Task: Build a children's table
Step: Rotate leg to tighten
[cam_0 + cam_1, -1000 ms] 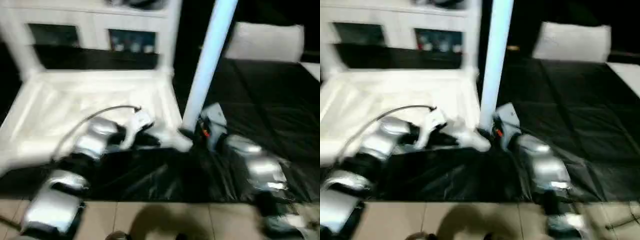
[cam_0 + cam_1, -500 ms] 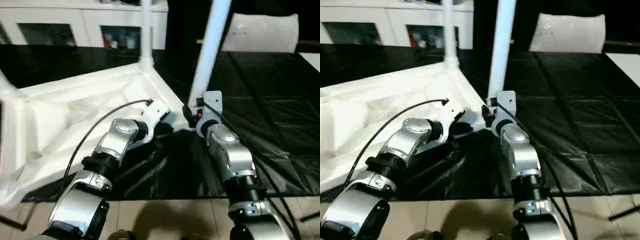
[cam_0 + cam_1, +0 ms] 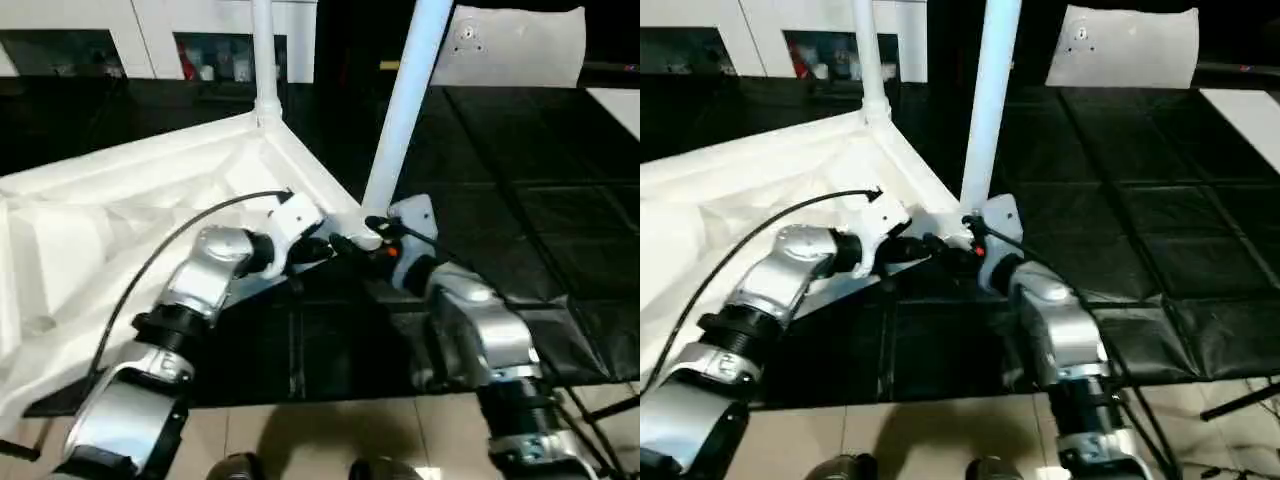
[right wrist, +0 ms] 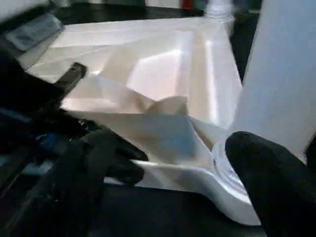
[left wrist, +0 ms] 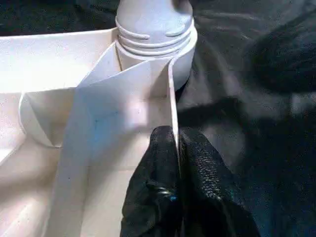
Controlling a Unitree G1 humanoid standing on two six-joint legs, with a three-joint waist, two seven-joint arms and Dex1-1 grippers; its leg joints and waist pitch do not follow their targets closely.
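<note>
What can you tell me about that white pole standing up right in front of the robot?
The near leg is a long, smooth white tube of plastic look, leaning a little. Its foot sits in the corner socket of the upturned tabletop. The right gripper is at its base, jaws open, and the left gripper pinches the tabletop's rim close by.

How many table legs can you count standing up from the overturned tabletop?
2. One leg rises from the near corner beside the right gripper. The other leg stands at the far corner of the tabletop. The remaining corners lie past the picture's edge, so more may be hidden.
</note>
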